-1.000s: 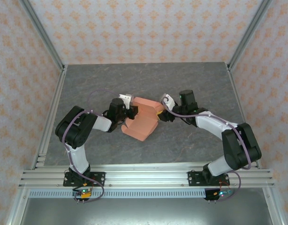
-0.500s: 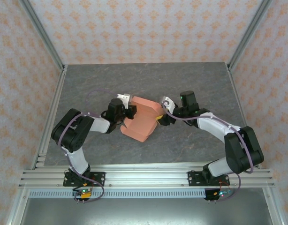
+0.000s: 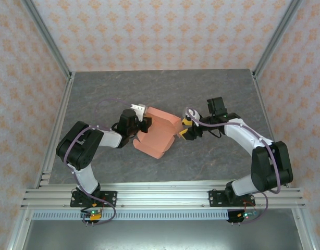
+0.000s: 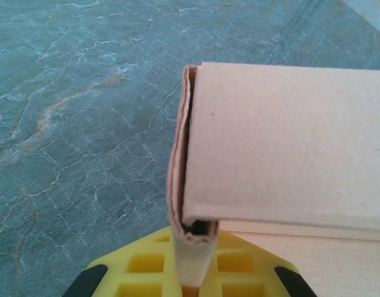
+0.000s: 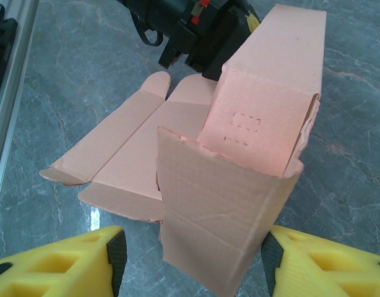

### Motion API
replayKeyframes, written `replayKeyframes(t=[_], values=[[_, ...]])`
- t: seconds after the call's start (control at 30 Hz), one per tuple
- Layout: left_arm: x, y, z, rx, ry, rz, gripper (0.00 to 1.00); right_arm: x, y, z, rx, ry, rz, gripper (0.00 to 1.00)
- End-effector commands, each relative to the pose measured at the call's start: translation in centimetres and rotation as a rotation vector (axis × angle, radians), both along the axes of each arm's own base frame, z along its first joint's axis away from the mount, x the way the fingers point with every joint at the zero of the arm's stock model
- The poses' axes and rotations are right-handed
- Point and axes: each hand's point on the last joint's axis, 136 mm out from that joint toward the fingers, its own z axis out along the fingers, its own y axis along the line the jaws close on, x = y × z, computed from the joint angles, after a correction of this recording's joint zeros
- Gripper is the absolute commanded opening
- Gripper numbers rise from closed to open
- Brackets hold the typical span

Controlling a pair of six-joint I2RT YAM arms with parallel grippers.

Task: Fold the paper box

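Clamping my left gripper on the left edge of the paper box, card pinched between the fingers. My right gripper is spread wide, just beside the box's right end flap. The box rests on the table, its unfolded flaps lying flat.

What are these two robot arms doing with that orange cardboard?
They are folding a salmon-orange paper box on a grey stone-patterned table. The left gripper is clamped on one edge of the card and holds a folded section raised, while other flaps lie flat on the table. The right gripper is open, with its yellow fingers on either side of an end flap but not pinching it. The box is only partly formed.
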Motion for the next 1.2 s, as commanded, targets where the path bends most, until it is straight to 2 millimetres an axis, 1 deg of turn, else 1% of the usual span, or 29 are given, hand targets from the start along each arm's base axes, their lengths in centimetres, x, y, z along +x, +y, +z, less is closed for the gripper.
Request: replayKeyframes(t=[0.0,0.07,0.17,0.27,0.3,0.47,0.63,0.67,0.77,0.83,0.9,0.93,1.0,1.07,1.17], values=[[0.1,0.0,1.0,0.018,-0.038,-0.028,0.00,0.4,0.2,0.4,0.007,-0.033,0.002,0.60],[0.1,0.0,0.9,0.027,-0.033,-0.029,0.00,1.1,0.5,0.3,0.008,-0.045,-0.037,0.58],[0.3,-0.1,1.1,0.021,-0.038,-0.031,0.00,1.8,1.5,-0.3,-0.015,-0.070,-0.073,0.48],[0.6,-0.2,1.2,0.017,-0.035,-0.027,0.00,2.5,2.7,-0.9,0.000,-0.068,-0.138,0.36],[0.6,-0.2,1.3,0.014,-0.035,-0.025,0.00,2.7,3.0,-1.2,-0.002,-0.069,-0.162,0.35],[0.8,-0.3,1.4,0.005,-0.035,-0.019,0.00,3.5,3.6,-2.3,-0.019,-0.085,-0.262,0.34],[0.8,-0.2,0.8,0.002,-0.017,0.007,0.00,5.4,3.6,-2.9,-0.011,-0.147,-0.469,0.33],[0.8,-0.2,0.6,0.011,-0.010,0.018,0.00,5.7,3.5,-2.9,-0.009,-0.168,-0.511,0.33],[0.9,0.2,0.4,0.025,0.010,0.075,0.00,7.0,3.6,-2.5,0.025,-0.208,-0.665,0.41],[0.8,0.1,0.6,0.029,0.003,0.105,0.00,7.5,3.9,-2.3,0.036,-0.238,-0.732,0.41],[0.5,-0.2,1.0,0.031,-0.009,0.139,0.00,8.6,3.3,-1.7,0.059,-0.271,-0.857,0.41],[0.4,-0.2,1.2,0.033,-0.013,0.158,0.00,9.1,2.8,-1.6,0.063,-0.278,-0.908,0.41],[0.0,-0.5,1.8,0.039,-0.021,0.184,0.00,10.1,2.2,-1.4,0.093,-0.275,-1.004,0.36],[-0.2,-0.5,2.2,0.041,-0.029,0.206,0.00,10.8,1.9,-1.3,0.095,-0.295,-1.061,0.32],[-0.4,-0.6,2.7,0.017,-0.017,0.216,0.00,11.9,1.4,-1.2,0.103,-0.312,-1.134,0.29]])
